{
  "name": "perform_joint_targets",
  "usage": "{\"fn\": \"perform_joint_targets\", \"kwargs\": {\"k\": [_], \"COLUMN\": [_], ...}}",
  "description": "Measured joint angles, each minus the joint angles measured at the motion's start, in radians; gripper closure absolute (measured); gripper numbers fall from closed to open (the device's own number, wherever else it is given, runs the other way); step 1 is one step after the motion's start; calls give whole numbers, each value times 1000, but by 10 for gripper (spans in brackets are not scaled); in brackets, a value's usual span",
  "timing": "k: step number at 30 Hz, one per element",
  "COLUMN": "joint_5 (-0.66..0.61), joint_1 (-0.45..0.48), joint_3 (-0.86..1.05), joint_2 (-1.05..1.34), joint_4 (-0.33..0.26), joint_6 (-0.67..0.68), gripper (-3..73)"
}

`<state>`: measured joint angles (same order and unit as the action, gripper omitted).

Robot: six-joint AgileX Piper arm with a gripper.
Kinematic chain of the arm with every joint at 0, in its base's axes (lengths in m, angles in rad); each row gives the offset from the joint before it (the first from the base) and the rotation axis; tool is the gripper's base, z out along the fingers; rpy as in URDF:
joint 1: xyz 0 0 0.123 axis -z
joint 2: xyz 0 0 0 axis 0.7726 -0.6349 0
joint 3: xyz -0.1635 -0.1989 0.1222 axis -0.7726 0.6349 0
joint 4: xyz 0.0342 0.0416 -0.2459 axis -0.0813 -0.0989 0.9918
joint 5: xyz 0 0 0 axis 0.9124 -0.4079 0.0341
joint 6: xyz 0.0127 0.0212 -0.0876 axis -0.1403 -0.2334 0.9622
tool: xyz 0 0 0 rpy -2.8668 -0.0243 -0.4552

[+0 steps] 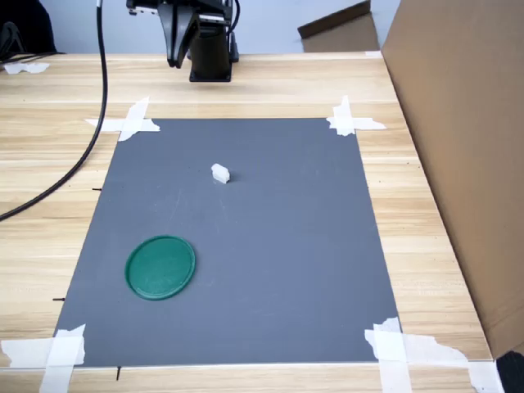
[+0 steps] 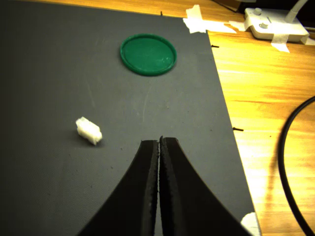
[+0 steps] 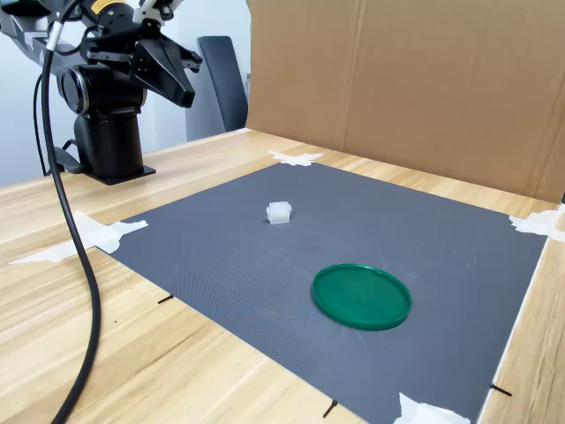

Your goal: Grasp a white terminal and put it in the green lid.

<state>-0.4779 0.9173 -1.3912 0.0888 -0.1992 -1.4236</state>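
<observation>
A tiny white terminal (image 1: 220, 173) (image 3: 279, 212) (image 2: 88, 131) lies on the grey mat, toward the arm's side. The dark-green lid (image 1: 160, 267) (image 3: 361, 296) (image 2: 148, 54) rests flat on the mat, nothing in it, well apart from the terminal. My gripper (image 2: 159, 141) (image 3: 181, 87) (image 1: 173, 57) hangs high above the mat's far edge near the arm base, its black fingers pressed together with nothing between them. In the wrist view the terminal sits off to one side of the fingertips.
The grey mat (image 1: 270, 270) is taped at its corners with white tape (image 1: 131, 123) to a wooden table. A cardboard wall (image 3: 424, 88) stands along one side. A black cable (image 1: 90, 139) runs across the wood beside the mat. The arm base (image 1: 210, 57) stands beyond the mat.
</observation>
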Motion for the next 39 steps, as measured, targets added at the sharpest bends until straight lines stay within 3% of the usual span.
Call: {"fn": "perform_joint_targets", "kwargs": {"k": [5,11,14,19,23,34,39], "joint_5": [-31,-200,-439,-647,-718,-834,-844], "joint_1": [0,0,0,0,0,0,0], "joint_3": [-77,-189,-360,-510,-582,-759,-905], "joint_2": [-155,-285,-414,-518,-567,-780,-873], "joint_4": [0,-5,-70,-178,-213,-227,-302], "joint_6": [155,276,382,508,537,534,550], "gripper": [723,723,723,723,723,723,723]}}
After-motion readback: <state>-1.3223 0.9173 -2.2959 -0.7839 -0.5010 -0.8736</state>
